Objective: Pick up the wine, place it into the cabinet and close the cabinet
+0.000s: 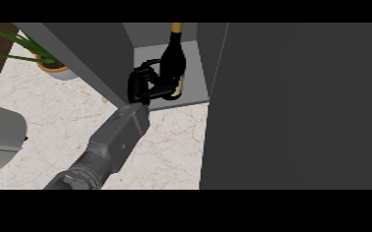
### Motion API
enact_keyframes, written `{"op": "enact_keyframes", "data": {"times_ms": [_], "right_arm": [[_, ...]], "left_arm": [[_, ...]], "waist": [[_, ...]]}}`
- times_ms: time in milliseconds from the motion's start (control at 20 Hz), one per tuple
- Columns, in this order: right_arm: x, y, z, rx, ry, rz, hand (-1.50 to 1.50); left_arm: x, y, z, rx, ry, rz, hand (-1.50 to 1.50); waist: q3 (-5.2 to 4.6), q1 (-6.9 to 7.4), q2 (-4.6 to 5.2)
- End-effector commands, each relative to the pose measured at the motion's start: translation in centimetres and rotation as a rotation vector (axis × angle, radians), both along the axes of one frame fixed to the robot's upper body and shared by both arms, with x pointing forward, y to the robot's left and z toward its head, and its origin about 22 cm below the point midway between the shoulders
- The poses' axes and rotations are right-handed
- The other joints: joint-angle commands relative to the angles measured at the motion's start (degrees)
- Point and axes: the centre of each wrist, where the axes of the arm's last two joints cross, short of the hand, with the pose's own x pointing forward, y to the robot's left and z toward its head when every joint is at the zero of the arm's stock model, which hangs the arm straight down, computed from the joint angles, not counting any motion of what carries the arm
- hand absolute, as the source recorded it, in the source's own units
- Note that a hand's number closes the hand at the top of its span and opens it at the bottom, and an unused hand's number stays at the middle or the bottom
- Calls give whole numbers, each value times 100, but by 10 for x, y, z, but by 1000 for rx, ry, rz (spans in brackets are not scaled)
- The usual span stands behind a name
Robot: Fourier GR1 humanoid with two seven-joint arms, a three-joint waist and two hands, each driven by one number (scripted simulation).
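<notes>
1. Cabinet (156,42) opening is narrow: dark side wall on the left, wide dark door (291,103) on the right; little room either side of the arm.
2. Wine bottle (173,54) stands upright inside, on the cabinet's pale floor, neck up.
3. Left hand (149,84) reaches into the opening w/ fingers curled round the bottle's lower body.
4. Potted plant (47,61) at counter (65,113) top left, well apart.

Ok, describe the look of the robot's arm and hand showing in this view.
One arm shows. The forearm is grey and boxy, with flat angled panels, widening into a darker, rounder segment near the lower edge. At its tip sits a glossy black hand of slim segmented fingers. No cables, sleeves or markings are visible.
</notes>
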Motion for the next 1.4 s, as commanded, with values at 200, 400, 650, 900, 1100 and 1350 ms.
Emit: {"op": "enact_keyframes", "data": {"times_ms": [200, 400, 650, 900, 1100, 1350], "right_arm": [[3, 3, -2, 18, -8, 32, -150], [0, 0, -2, -1, -5, 42, -150], [4, -1, 3, 26, 9, 46, -150], [-2, -4, -3, 12, 6, 61, -150], [5, -7, -4, 11, 11, 28, -150], [11, -7, -5, 18, 16, 23, -150]], "left_arm": [[-18, 9, -22, 23, 14, 35, 150], [-8, 3, -10, 31, 18, 36, 150], [-11, 4, -13, 44, 0, 55, 150], [7, -8, 12, 39, -7, 62, 150], [14, -15, 23, 62, -44, 57, 150], [29, -27, 49, 52, -28, 63, 150]], "waist": [[-4, -114, 26], [-1, -185, 17], [-8, -175, 30], [0, -231, 44], [7, -158, 42], [11, -110, 58]]}}
